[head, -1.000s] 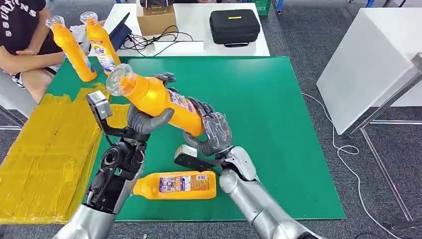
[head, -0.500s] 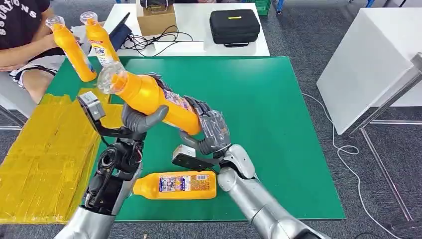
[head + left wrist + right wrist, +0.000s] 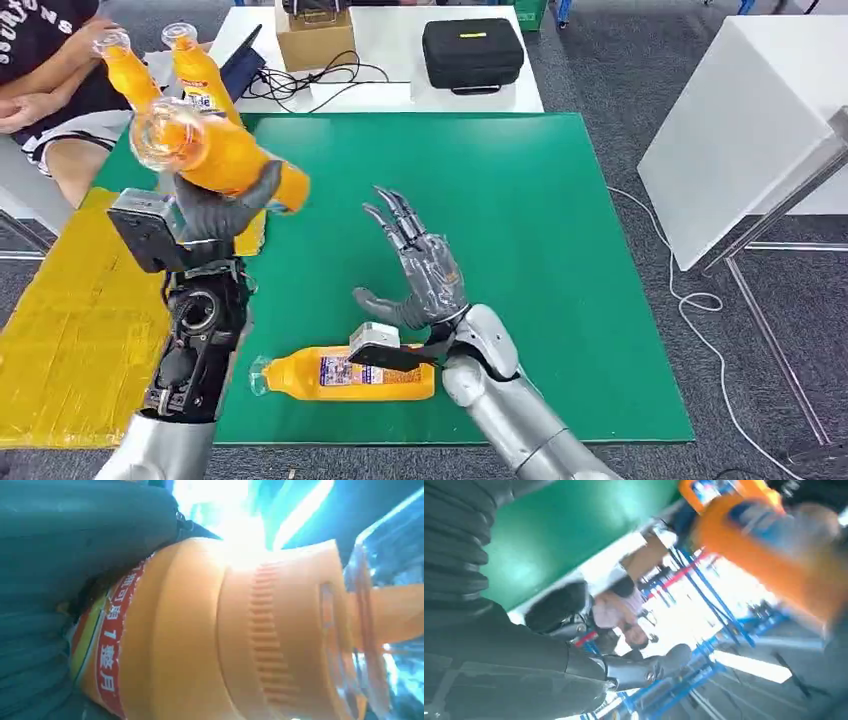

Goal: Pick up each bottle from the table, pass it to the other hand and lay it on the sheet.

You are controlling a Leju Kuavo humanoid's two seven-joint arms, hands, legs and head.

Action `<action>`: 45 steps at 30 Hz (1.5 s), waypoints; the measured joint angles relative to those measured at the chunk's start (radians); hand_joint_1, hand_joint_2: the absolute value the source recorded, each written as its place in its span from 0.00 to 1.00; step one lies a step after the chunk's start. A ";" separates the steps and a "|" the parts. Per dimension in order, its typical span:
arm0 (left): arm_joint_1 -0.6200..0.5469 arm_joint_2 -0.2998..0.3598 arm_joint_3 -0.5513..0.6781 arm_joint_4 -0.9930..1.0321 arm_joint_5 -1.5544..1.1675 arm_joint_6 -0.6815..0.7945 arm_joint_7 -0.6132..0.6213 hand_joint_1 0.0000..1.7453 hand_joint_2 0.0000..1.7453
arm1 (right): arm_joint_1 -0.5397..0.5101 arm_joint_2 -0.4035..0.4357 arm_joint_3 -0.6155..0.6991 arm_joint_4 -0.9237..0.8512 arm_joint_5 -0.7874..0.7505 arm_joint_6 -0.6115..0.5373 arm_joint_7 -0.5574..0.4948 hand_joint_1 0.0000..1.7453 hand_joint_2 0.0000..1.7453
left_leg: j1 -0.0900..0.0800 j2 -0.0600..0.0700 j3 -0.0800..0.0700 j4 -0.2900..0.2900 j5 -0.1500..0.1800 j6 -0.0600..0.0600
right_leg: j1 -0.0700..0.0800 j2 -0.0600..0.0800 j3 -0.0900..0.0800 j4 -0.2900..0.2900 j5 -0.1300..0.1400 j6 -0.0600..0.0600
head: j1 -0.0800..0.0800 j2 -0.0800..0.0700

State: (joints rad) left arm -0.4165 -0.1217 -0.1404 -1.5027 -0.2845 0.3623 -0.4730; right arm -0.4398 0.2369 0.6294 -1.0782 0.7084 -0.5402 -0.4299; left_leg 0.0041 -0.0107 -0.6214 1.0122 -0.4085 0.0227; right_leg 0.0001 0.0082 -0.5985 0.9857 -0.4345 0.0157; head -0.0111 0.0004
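Now my left hand [image 3: 215, 205] grips an orange bottle [image 3: 215, 155] raised above the left part of the green surface [image 3: 520, 200], its clear cap end tilted toward me and its body slanting away to the right; in the left wrist view the bottle [image 3: 240, 640] sits tight against my grey thumb, its red-edged label showing; my right hand [image 3: 420, 275] hangs above the middle of the surface with fingers [image 3: 395, 215] spread and nothing in them, apart from the raised bottle; a second bottle [image 3: 345, 372] lies on its side at the near edge, cap to the left, partly behind my right wrist; the yellow sheet [image 3: 70, 320] covers the left side; two more bottles [image 3: 165, 65] stand at the far left corner, beside a seated person [image 3: 40, 60].
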 measured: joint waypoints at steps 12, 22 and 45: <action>-0.032 0.068 0.032 -0.027 -0.356 0.192 0.060 1.00 1.00 | 0.108 -0.101 0.000 -0.318 -0.050 0.019 0.017 0.00 1.00 | 0.000 0.001 0.000 0.000 0.000 0.000 | -0.001 0.000 0.000 0.000 0.000 0.000 | 0.000 0.000; -0.114 0.145 0.023 0.056 -0.803 0.067 0.219 1.00 1.00 | 0.130 -0.138 -0.013 -0.402 -0.121 0.061 0.020 0.00 1.00 | 0.000 0.002 0.000 0.000 0.000 0.000 | -0.001 0.001 0.000 0.000 0.000 0.000 | 0.000 0.000; -0.555 0.404 -0.108 0.922 -1.162 -0.387 0.213 1.00 1.00 | 0.154 -0.150 -0.119 -0.537 -0.271 0.254 0.006 0.00 1.00 | 0.000 0.005 0.001 0.000 0.001 0.000 | -0.001 0.004 0.000 0.001 0.000 0.000 | 0.000 0.000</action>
State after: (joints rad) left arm -0.9713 0.2823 -0.2479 -0.5803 -1.4462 -0.0244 -0.2598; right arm -0.2861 0.0866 0.5104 -1.6152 0.4371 -0.2857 -0.4238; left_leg 0.0040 -0.0059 -0.6208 1.0121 -0.4080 0.0223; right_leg -0.0007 0.0117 -0.5988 0.9864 -0.4341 0.0156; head -0.0107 0.0004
